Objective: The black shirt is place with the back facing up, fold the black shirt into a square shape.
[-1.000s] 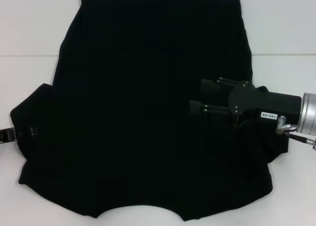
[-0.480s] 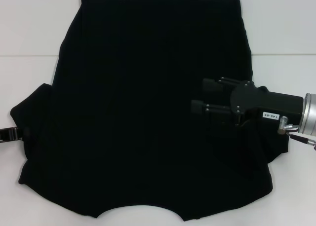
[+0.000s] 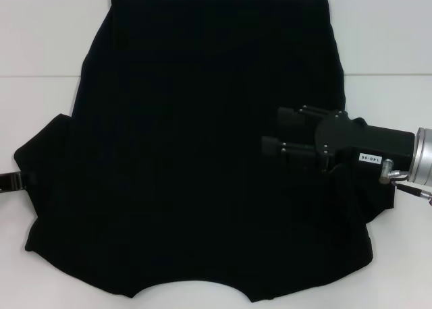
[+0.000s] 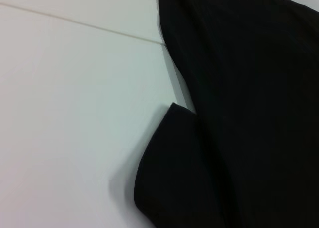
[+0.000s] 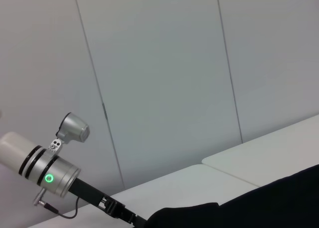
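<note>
Right gripper over the shirt's right side, left gripper at the left sleeve edge

Head view: the black shirt (image 3: 209,154) lies spread flat on the white bench (image 3: 40,39); the right gripper (image 3: 273,130) hovers above the shirt's right half, fingers pointing inward, apparently parted and holding nothing. The left gripper (image 3: 12,181) barely shows at the shirt's left sleeve; I cannot tell its state. Left wrist view: that sleeve (image 4: 174,173) lies close below. Right wrist view: the left arm (image 5: 47,173) sits beyond the shirt's edge.
</note>
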Controlling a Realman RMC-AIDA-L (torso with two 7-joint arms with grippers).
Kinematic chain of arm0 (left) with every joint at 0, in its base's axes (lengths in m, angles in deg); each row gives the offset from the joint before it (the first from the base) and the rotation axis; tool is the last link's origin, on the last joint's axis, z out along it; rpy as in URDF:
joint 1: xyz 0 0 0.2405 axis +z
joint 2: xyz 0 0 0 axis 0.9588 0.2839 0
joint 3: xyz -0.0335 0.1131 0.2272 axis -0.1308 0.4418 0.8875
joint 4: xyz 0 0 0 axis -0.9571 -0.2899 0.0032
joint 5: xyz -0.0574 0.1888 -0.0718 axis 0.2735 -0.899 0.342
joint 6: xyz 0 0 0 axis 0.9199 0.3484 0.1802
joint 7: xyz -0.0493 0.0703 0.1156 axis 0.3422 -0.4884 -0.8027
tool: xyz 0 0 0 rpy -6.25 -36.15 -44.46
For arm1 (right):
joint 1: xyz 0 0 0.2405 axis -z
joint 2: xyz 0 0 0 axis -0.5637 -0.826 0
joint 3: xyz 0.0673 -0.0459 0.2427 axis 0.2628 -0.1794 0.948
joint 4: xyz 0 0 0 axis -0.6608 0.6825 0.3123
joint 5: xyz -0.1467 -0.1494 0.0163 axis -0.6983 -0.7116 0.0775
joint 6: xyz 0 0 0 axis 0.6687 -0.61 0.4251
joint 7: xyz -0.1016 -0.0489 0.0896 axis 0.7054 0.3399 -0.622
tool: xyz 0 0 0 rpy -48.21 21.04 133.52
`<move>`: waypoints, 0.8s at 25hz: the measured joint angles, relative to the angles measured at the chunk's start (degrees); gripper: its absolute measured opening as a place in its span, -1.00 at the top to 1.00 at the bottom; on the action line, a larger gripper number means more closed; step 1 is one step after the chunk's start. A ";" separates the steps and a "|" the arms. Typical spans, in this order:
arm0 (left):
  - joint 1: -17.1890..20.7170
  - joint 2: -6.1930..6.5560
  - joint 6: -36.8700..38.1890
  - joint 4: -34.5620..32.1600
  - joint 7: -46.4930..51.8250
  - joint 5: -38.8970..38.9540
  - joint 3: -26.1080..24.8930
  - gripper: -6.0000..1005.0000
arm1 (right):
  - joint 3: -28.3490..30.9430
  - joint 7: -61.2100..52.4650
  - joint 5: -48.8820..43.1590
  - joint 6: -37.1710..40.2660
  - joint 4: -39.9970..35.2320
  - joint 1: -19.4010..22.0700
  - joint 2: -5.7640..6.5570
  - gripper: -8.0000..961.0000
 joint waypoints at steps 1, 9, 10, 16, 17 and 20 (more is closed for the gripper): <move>0.00 0.04 -0.01 -0.11 0.00 0.00 -0.11 0.99 | 0.03 0.02 0.00 -0.02 0.00 -0.02 0.00 -0.59; 0.68 0.20 -0.91 -2.00 0.14 0.00 -1.42 0.99 | 0.69 0.06 0.36 -0.09 0.32 -0.17 -0.01 -0.59; 0.81 0.23 -0.91 -2.24 0.26 0.00 -1.43 0.99 | 0.70 0.06 0.52 -0.09 0.33 -0.14 -0.05 -0.59; 1.69 0.02 -0.78 -3.95 0.96 0.00 -1.46 0.99 | 0.70 0.14 0.79 -0.51 0.35 -0.20 -0.29 -0.58; 1.77 0.02 -0.63 -3.99 1.13 0.00 -1.67 0.99 | 0.70 0.15 0.82 -0.73 0.35 -0.24 -0.32 -0.58; 2.01 0.10 -0.27 -4.06 1.32 0.01 -2.91 0.99 | 0.70 0.15 0.84 -1.11 0.35 -0.45 -0.42 -0.58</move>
